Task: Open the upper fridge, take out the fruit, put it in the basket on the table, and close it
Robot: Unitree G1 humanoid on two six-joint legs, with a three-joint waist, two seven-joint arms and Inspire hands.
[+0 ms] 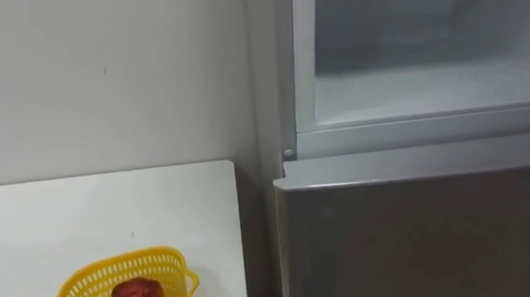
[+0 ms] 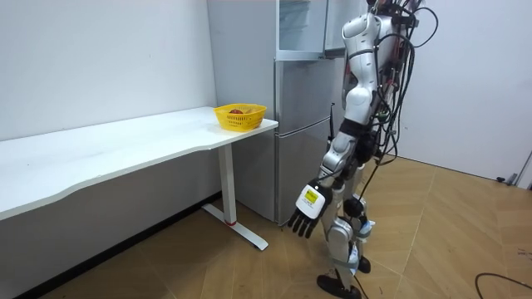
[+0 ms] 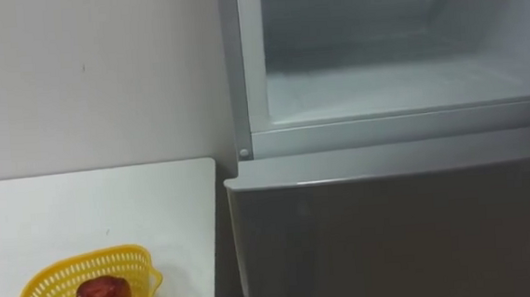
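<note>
White table (image 1: 110,206) flanks open upper fridge (image 1: 429,90), left hand (image 2: 306,218) hanging below.

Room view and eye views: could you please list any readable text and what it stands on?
None is readable.
The label on the back of the left hand is too small to read.
The fridge, yellow basket and table show no text.

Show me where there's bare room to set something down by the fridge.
The white table is bare from the wall up to the yellow basket; the basket itself holds a couple of fruits, with some room left. The floor of the open upper fridge compartment also looks bare.
</note>
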